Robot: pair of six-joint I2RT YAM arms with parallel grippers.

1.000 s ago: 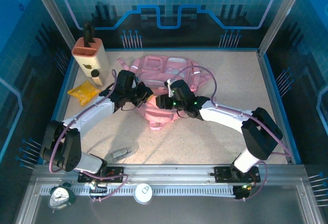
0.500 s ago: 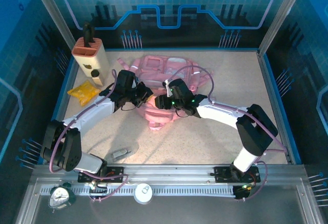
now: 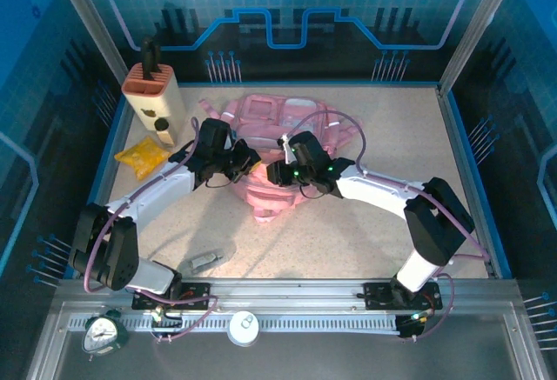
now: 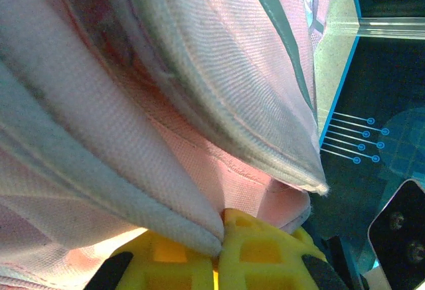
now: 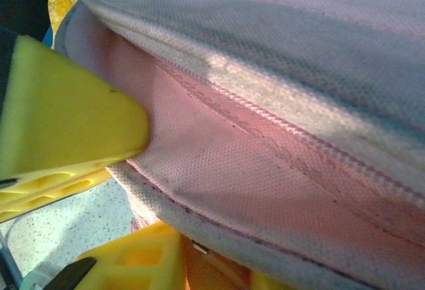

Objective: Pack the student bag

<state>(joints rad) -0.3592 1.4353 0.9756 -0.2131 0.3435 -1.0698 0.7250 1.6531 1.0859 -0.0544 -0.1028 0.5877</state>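
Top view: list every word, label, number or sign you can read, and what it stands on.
No readable text anywhere.
Markings on the clock are too small to read.
Any print on the yellow packet is too blurred.
The pink backpack shows no lettering.

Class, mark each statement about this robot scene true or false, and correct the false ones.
1. The left claw pinches the bag's fabric. True.
2. The packet is inside the bag. False: it lies on the table, left of the bag.
3. The bag is blue. False: it is pink.
4. The right claw's fingers sit either side of the bag's edge. True.
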